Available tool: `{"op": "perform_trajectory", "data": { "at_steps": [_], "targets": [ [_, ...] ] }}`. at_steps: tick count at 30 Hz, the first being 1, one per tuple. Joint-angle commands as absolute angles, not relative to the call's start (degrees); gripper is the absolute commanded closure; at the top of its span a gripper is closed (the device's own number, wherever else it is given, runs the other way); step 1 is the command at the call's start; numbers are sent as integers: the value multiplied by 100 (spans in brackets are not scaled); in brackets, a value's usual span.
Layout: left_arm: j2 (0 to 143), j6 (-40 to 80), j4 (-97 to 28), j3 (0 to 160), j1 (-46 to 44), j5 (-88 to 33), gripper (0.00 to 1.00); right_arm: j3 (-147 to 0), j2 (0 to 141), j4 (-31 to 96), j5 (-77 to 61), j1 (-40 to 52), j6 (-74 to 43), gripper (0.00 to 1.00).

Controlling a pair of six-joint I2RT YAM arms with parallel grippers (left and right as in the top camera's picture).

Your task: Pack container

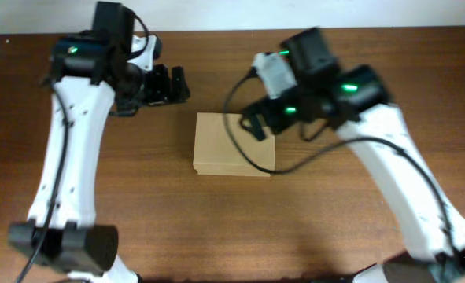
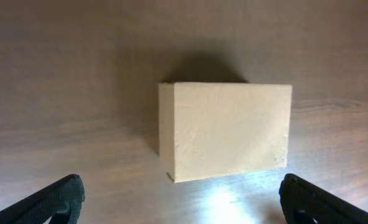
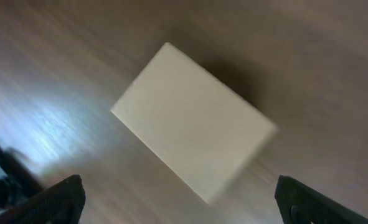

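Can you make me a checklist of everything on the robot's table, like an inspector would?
Surface: brown wooden table, bare wood with some glare.
Job's things: one plain tan container, lid shut, lying flat near the middle of the table.
Clutter: nothing seen.
Grippers: left gripper is open and empty, off the container's far left corner. The right gripper is open and empty, above the container's far right corner.
Cables: a black cable loops from the right arm across the container's right side in the overhead view.
Surroundings: a pale strip beyond the table's far edge, nothing else seen.
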State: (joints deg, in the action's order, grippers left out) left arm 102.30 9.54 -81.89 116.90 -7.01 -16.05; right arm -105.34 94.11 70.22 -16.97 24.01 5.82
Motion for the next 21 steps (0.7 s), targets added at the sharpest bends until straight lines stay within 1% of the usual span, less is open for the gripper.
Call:
{"op": "perform_trajectory", "data": {
  "at_steps": [1,8,13,17,21],
  "targets": [
    [9319,548,-8103,11769,-670,-1393,0,-10715,8552,7240,-1584,2069,1208,1],
    [8235,548,-8475,11764,-670,-687,0,-10702,7797,7808,-1549,1791,1673,1],
    [7382,552,-8665,11537,-670,-655,0,-10654,7244,8149,-1542,1793,1999,1],
    [6490,574,-8604,10934,-670,-596,0,-10429,6600,8320,-1538,1793,2104,1],
    [5465,646,-8285,9979,-670,-598,0,-9968,5826,8315,-1535,1793,2102,1]
  ]
}}
